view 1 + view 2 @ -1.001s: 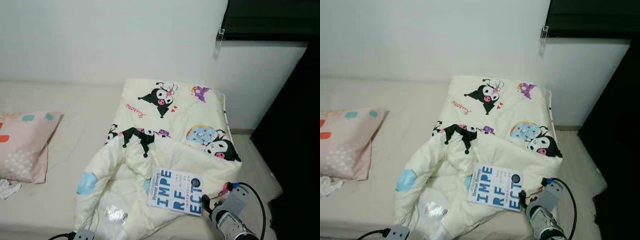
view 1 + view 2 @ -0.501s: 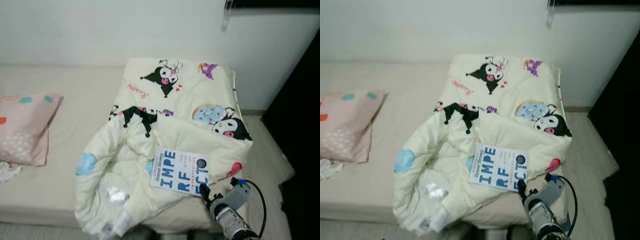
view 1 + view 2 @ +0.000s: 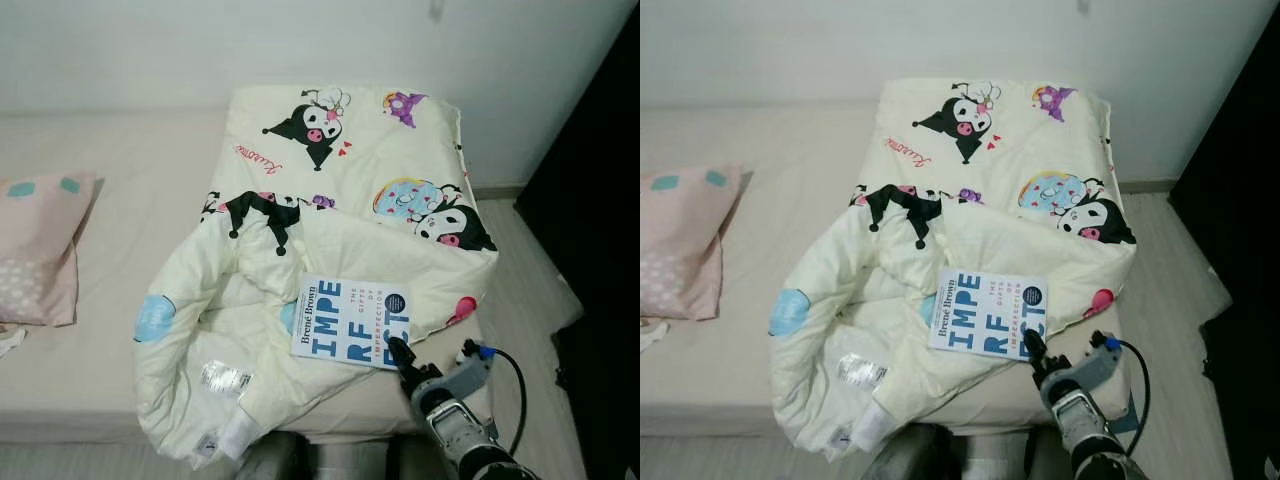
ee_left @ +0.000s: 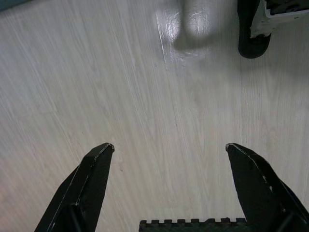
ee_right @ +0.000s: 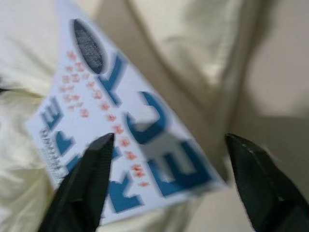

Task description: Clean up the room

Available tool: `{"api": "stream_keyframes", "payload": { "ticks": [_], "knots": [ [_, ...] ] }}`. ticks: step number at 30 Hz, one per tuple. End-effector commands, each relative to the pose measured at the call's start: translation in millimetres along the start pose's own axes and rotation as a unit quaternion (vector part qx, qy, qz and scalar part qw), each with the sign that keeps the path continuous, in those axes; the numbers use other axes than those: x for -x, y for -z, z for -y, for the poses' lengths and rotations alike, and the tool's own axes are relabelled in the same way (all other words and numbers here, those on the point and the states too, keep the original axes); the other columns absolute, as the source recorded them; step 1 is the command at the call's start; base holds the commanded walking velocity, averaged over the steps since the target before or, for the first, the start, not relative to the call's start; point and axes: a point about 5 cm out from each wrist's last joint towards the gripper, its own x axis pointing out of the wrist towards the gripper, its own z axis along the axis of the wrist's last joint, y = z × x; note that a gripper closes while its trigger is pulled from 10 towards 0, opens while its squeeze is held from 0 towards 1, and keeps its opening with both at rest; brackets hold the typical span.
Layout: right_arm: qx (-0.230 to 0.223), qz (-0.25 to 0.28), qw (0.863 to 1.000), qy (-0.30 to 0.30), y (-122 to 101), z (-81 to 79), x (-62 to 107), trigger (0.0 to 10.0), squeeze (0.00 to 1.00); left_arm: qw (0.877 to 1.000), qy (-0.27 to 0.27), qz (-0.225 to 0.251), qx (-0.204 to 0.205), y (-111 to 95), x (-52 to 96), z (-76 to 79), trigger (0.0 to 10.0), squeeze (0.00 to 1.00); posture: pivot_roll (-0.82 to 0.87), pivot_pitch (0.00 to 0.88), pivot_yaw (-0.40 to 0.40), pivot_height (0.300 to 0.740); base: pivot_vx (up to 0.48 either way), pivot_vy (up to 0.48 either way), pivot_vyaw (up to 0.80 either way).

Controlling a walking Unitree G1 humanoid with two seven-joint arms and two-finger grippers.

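A white book with big blue letters (image 3: 350, 322) lies on a crumpled cream cartoon-print quilt (image 3: 330, 230) near the bed's front right corner. My right gripper (image 3: 397, 352) stands open at the book's near right corner, fingers pointing at it; in the right wrist view the book (image 5: 120, 140) lies between and just beyond the open fingers (image 5: 87, 179). My left gripper (image 4: 169, 147) hangs open above pale wood floor (image 4: 145, 87). A pink pillow (image 3: 35, 250) rests at the bed's left.
The bed's beige mattress (image 3: 120, 200) runs along a white wall. Pale floor (image 3: 520, 300) lies right of the bed, beside a dark cabinet (image 3: 600, 200). A white crumpled bit (image 3: 8, 340) sits by the pillow. A dark shoe-like object (image 4: 253, 34) lies on the floor.
The camera has tilted down and nearer. My right gripper has moved down, its tips now at the book's near corner.
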Motion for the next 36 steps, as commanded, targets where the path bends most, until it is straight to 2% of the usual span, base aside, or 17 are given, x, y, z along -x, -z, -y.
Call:
{"api": "stream_keyframes", "payload": {
  "ticks": [1,11,17,18,19,21,24,26,27,29,31,36],
  "knots": [
    [-0.012,-0.007,1.000,-0.008,6,-0.3,0.8,0.0,0.00,1.000,-0.007,-0.019,-0.004,14,4.0,-7.8,10.0,0.00,0.14,0.322,0.079,0.630,0.000,0.000,0.00],
    [-0.014,-0.011,1.000,-0.020,6,-3.5,-0.6,0.0,0.00,1.000,-0.005,-0.013,-0.005,9,2.9,-7.8,10.0,0.00,0.14,0.308,0.078,0.630,0.000,0.000,0.00],
    [-0.025,-0.014,0.998,-0.055,6,-9.4,-2.1,0.0,0.00,1.000,-0.005,-0.012,-0.006,7,2.3,-8.0,10.0,0.00,0.13,0.293,0.076,0.630,0.000,0.000,0.00],
    [-0.036,-0.026,0.990,-0.134,6,-27.6,-7.2,0.0,0.00,1.000,-0.006,-0.011,-0.007,5,1.8,-8.2,10.0,0.00,0.12,0.278,0.070,0.630,0.000,0.000,0.00],
    [-0.036,-0.026,0.990,-0.134,6,-27.6,-7.2,0.0,0.00,1.000,-0.006,-0.011,-0.007,5,1.8,-8.2,10.0,0.00,0.12,0.278,0.070,0.630,0.000,0.000,0.00],
    [-0.040,-0.043,0.974,-0.219,8,-47.5,-10.9,0.0,0.00,1.000,-0.006,-0.010,-0.007,3,1.2,-8.3,10.0,0.00,0.11,0.265,0.065,0.630,0.000,0.000,0.00],
    [-0.035,-0.060,0.953,-0.294,10,-67.5,-13.7,0.0,0.00,1.000,-0.006,-0.007,-0.007,0,0.5,-8.1,10.0,0.00,0.10,0.251,0.060,0.630,0.000,0.000,0.00],
    [-0.029,-0.065,0.945,-0.320,10,-74.6,-14.5,0.0,0.00,1.000,-0.006,-0.006,-0.007,-1,0.3,-8.0,10.0,0.00,0.09,0.247,0.060,0.630,0.000,0.000,0.00],
    [-0.029,-0.065,0.945,-0.320,10,-74.6,-14.5,0.0,0.00,1.000,-0.006,-0.006,-0.007,-1,0.3,-8.0,10.0,0.00,0.09,0.247,0.060,0.630,0.000,0.000,0.00],
    [-0.004,-0.071,0.927,-0.369,10,-94.7,-17.9,0.0,0.00,1.000,-0.005,-0.001,-0.007,-6,-0.6,-7.6,10.0,0.00,0.06,0.219,0.053,0.630,0.000,0.000,0.00],
    [0.024,-0.067,0.927,-0.367,10,-104.5,-22.0,0.0,0.00,1.000,-0.004,0.002,-0.007,-9,-1.5,-7.2,10.0,0.00,0.05,0.207,0.049,0.630,0.000,0.000,0.00],
    [0.063,-0.061,0.932,-0.352,10,-107.8,-25.0,0.0,0.00,1.000,-0.005,0.005,-0.007,-14,-2.6,-6.7,10.0,0.00,0.04,0.182,0.039,0.630,0.000,0.000,0.00]
  ]
}}
